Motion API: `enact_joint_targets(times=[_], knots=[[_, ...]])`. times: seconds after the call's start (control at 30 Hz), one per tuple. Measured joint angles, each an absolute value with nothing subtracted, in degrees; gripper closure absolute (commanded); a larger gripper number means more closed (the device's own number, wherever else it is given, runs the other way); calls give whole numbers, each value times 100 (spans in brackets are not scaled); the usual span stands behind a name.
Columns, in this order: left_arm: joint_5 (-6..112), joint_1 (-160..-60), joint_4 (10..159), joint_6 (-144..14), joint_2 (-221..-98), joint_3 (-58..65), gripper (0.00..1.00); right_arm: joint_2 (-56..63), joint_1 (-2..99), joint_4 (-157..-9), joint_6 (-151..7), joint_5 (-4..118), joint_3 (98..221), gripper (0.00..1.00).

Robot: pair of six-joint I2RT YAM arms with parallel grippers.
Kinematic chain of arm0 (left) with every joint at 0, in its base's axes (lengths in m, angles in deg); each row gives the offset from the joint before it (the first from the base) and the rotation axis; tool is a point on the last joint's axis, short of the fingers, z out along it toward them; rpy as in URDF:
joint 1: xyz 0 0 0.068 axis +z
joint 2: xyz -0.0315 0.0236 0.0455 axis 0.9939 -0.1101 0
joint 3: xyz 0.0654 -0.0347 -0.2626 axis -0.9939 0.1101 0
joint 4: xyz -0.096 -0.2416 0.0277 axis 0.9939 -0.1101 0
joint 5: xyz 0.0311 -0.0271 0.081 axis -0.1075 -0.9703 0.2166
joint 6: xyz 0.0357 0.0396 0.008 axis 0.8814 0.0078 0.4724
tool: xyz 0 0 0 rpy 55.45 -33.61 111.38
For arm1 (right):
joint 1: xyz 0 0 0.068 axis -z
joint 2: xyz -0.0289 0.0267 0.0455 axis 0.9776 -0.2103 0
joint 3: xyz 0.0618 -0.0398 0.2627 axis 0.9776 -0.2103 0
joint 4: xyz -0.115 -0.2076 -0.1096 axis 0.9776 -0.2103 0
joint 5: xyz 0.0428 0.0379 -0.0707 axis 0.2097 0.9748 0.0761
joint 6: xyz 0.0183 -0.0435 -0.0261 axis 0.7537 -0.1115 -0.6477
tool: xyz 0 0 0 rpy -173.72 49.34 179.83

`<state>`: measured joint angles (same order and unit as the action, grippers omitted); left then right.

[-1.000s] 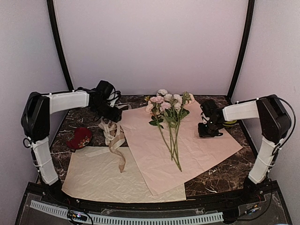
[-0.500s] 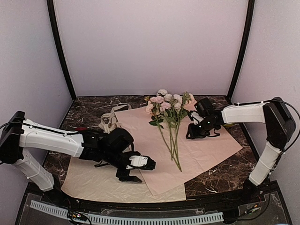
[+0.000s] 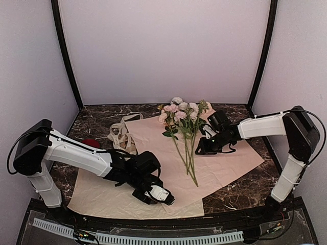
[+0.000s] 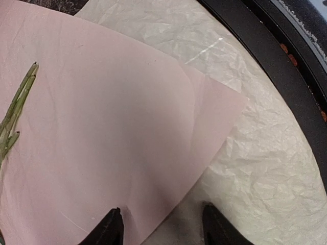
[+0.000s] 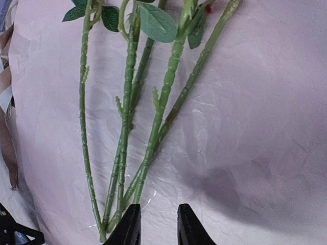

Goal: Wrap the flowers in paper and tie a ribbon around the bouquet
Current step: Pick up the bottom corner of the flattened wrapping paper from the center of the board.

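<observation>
Top external view: the flowers (image 3: 183,127) lie loose on the pink paper (image 3: 225,163), heads toward the back, unwrapped. Nothing is folded or tied yet, so nearly all the task is left. The left gripper (image 3: 162,195), jaws spread, straddles the paper's near corner. The right gripper (image 3: 200,147), jaws narrowly apart and empty, sits beside the stems. The ribbon (image 5: 9,153) lies off the paper. The cream sheet (image 3: 97,196) underneath could get pinched too.
</observation>
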<state>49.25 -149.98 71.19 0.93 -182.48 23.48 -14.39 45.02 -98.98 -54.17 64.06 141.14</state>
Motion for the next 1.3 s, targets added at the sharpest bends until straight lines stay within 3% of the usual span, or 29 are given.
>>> enact_joint_targets(times=[0.2,0.37,0.43,0.53,0.57,0.83,1.3], knots=[[5401,-15138,7224,489,-18617,1900,54,-1647,4496,-9909,-5310,6163,14114,76],[5526,-15202,7274,670,-18632,1889,64,-1649,4450,-9815,-5229,6148,14020,76],[5561,-15210,7285,697,-18632,1891,73,-1649,4423,-9769,-5177,6152,13915,76],[5657,-15208,7392,668,-18632,1939,97,-1638,4399,-9705,-5094,6163,13860,76],[5707,-15208,7473,679,-18630,1978,100,-1640,4389,-9695,-5067,6168,13854,76],[5788,-15199,7672,404,-18611,2044,100,-1638,4222,-9439,-4875,6284,13753,76],[4630,-15193,6968,-329,-18198,1598,100,-1651,3606,-8728,-4211,6775,13482,76]])
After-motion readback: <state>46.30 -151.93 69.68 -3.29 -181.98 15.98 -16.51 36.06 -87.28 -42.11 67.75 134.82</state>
